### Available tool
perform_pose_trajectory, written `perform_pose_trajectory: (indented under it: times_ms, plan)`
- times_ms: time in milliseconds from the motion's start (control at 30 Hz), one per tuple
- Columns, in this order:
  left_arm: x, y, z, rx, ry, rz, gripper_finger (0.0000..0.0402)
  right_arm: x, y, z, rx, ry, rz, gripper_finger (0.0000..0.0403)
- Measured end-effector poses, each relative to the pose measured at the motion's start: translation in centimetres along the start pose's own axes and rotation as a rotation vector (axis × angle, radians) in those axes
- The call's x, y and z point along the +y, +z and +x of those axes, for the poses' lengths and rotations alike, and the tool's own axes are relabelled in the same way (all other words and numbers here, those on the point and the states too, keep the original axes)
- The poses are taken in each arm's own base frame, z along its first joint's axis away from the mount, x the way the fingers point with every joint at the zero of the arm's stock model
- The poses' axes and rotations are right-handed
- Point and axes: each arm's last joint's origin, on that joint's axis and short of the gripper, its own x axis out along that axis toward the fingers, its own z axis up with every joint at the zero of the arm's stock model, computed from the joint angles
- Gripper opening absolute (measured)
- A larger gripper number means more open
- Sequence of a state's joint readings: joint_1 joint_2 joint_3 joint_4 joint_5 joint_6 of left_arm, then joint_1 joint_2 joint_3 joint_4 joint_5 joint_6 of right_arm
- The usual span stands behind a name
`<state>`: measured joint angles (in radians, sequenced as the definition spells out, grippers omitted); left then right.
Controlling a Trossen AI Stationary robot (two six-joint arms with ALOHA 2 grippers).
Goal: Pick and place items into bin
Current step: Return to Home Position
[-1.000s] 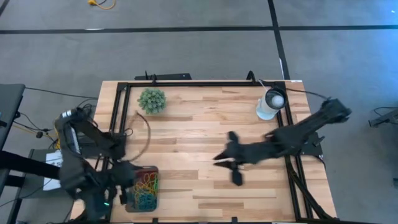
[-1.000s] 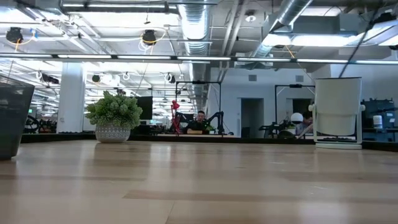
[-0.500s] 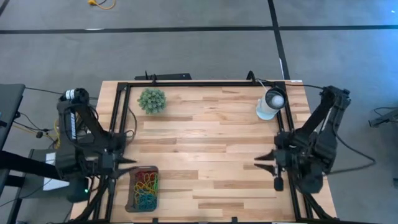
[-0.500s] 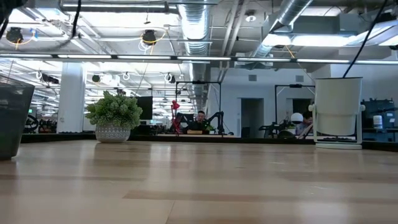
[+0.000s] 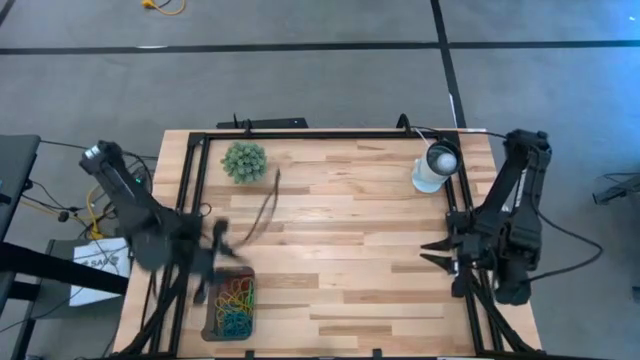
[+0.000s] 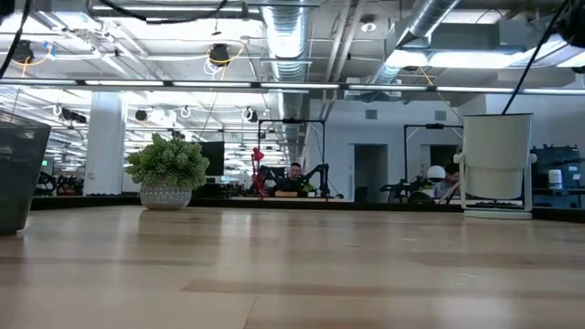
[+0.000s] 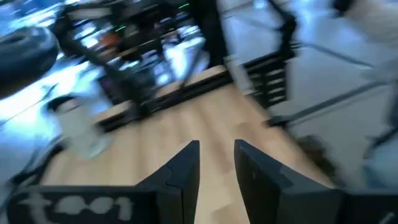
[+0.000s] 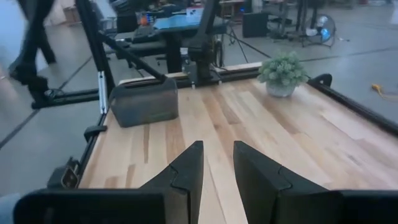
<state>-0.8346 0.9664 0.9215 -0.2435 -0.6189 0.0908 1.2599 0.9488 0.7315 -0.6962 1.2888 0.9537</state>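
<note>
Rubber bands (image 5: pixel 236 300) lie in the bin (image 5: pixel 212 326), near left; none shows on the surface (image 5: pixel 340 230). Left hand (image 7: pixel 216 147) and right hand (image 8: pixel 217 147) stand slightly apart, empty; the job looks finished.

Table (image 5: pixel 340 250): one.
Bin (image 5: pixel 209 318): one, dark.
Rubber bands (image 5: pixel 236 305): many, tangled in the bin; exact number cannot be told. Four colours: yellow, red, green, blue.
Potted plant (image 5: pixel 244 161): one.
White round object (image 5: pixel 433 168): one.
Black frame (image 5: pixel 300 134): one.
Arms: two.
Grippers: two, the left gripper (image 7: pixel 216 163) and the right gripper (image 8: pixel 217 165), two fingers each.
Person (image 6: pixel 294 174) in the room beyond: at least one, seated.
</note>
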Motion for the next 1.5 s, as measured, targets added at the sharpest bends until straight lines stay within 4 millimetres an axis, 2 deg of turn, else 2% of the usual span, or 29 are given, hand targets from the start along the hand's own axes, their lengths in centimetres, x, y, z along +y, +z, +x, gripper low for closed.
perform_pose_trajectory:
  times_ms: [100,200,267,333,467,567,667,833,933,1033,1133,1333,1500]
  plan:
    - [3.8,-0.5,-2.5,0.013,0.122,-0.086,0.009,-1.0,0.2,-0.7,0.006,0.023,-0.022,0.0082]
    - [5.8,-2.0,-4.5,-0.02,0.164,-0.225,0.009,-2.3,0.3,-1.6,0.001,0.056,-0.01,0.0082]
    - [6.0,-3.1,-5.3,-0.093,0.117,-0.27,0.009,-2.9,-0.5,-1.9,-0.063,0.043,-0.015,0.0082]
    - [5.6,-4.7,-5.4,-0.161,0.059,-0.231,0.009,-3.4,-1.8,-1.8,-0.14,0.011,-0.013,0.0082]
    - [4.8,-8.1,-4.9,-0.302,0.046,-0.115,0.009,-4.2,-4.4,-0.7,-0.159,-0.03,0.041,0.0082]
    - [4.9,-10.3,-4.9,-0.31,0.096,-0.08,0.009,-4.8,-5.2,0.0,-0.156,-0.066,0.096,0.0082]
    - [5.6,-11.2,-5.6,-0.333,0.15,-0.072,0.009,-5.5,-4.9,0.4,-0.148,-0.111,0.101,0.0082]
    - [6.9,-10.8,-8.0,-0.48,0.154,-0.011,0.009,-6.6,-3.5,0.8,-0.162,-0.184,0.114,0.0082]
    - [7.3,-10.4,-9.5,-0.587,0.111,0.057,0.009,-6.8,-2.1,0.9,-0.163,-0.228,0.033,0.0082]
    - [7.6,-10.3,-10.5,-0.641,0.121,0.077,0.009,-7.5,0.1,0.6,-0.155,-0.259,-0.05,0.0082]
    - [7.8,-10.5,-10.6,-0.602,0.185,0.078,0.009,-8.7,2.7,-0.1,-0.145,-0.26,-0.088,0.0082]
    - [7.8,-11.2,-10.2,-0.496,0.249,0.104,0.009,-10.8,6.9,-1.9,-0.155,-0.112,-0.112,0.0082]
    - [7.8,-11.3,-10.1,-0.469,0.27,0.13,0.009,-11.8,8.6,-3.2,-0.321,0.212,-0.213,0.0082]
